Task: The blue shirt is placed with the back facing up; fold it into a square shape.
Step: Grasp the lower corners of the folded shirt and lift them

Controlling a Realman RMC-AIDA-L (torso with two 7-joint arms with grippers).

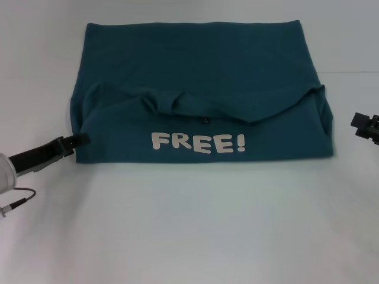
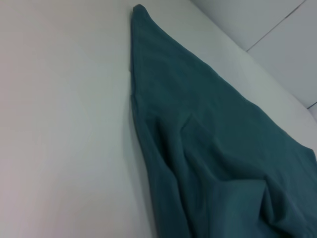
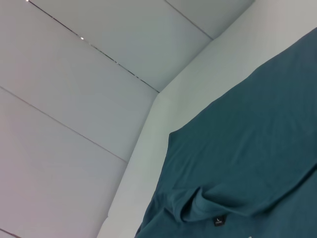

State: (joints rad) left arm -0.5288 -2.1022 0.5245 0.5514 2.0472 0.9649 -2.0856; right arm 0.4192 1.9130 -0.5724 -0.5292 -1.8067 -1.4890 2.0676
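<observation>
On the table [image 1: 189, 236], blue shirt [image 1: 201, 77] lies folded; white "FREE!" showing.

Folded blue shirt [image 1: 201, 89], left gripper [image 1: 78, 142] at its corner

Blue shirt [image 1: 201, 89] — folded, lettering up

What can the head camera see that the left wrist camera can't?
Only the head view shows the white FREE! lettering, the left gripper at the shirt's near left corner, and the right gripper off to the right, apart from the cloth. Only the left wrist view shows the shirt's left edge close up, narrowing to a far corner. Both show the blue shirt lying folded on the white table.
</observation>
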